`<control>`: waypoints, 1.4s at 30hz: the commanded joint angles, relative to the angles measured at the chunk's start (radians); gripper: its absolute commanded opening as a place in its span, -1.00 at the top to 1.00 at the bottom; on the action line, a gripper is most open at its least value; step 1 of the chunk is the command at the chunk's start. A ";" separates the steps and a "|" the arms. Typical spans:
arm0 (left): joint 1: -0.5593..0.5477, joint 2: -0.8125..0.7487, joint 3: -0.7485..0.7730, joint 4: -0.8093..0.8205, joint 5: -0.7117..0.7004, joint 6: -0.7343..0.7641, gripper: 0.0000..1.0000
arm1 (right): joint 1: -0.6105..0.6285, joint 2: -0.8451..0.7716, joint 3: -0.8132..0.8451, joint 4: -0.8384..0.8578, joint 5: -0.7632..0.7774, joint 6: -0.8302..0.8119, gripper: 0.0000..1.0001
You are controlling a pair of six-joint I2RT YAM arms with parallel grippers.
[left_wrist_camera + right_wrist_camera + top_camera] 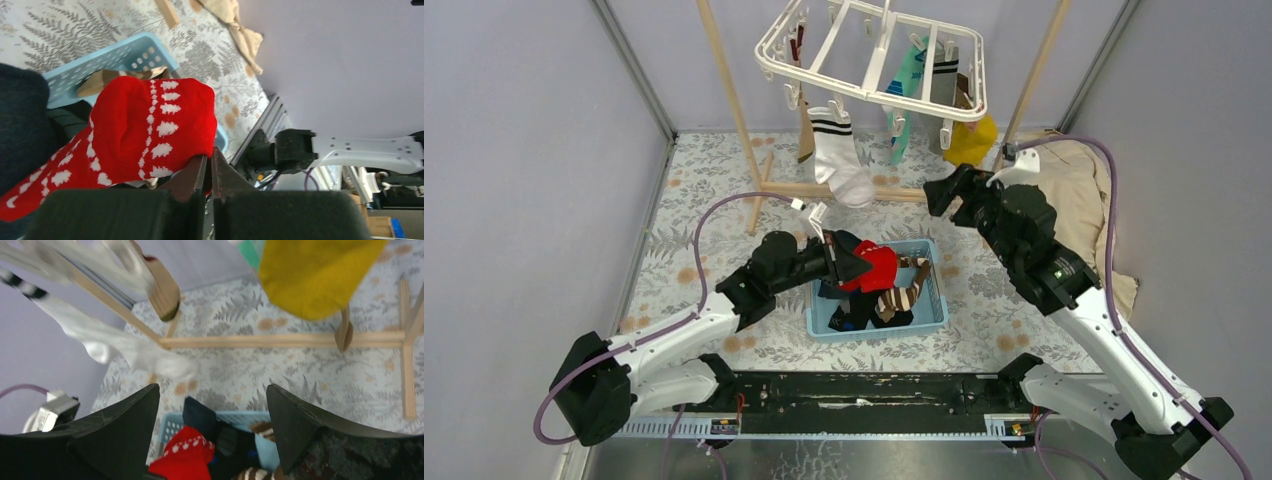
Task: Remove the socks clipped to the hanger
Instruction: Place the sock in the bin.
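Observation:
The white hanger [874, 62] hangs at the top of the top external view. Clipped to it are a white black-striped sock [841, 160], a teal sock [905, 95], a yellow sock [971, 142] and a grey striped one [944, 78]. My left gripper [861, 262] is shut on a red white-dotted sock [145, 125] above the blue basket [937, 285]. My right gripper [946, 192] stands open and empty below the yellow sock [315, 275], just right of the white sock [125, 347].
The basket [167, 430] holds several socks, among them a brown-striped one [904, 295] and dark ones. A wooden rack [734, 110] carries the hanger, with its base bar [280, 340] on the floral table. A beige cloth [1079, 190] lies at the right.

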 commanded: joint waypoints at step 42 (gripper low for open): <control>-0.029 -0.517 -0.223 -0.540 -0.369 -0.061 -0.82 | 0.258 0.565 -0.085 0.274 -0.096 -0.027 0.13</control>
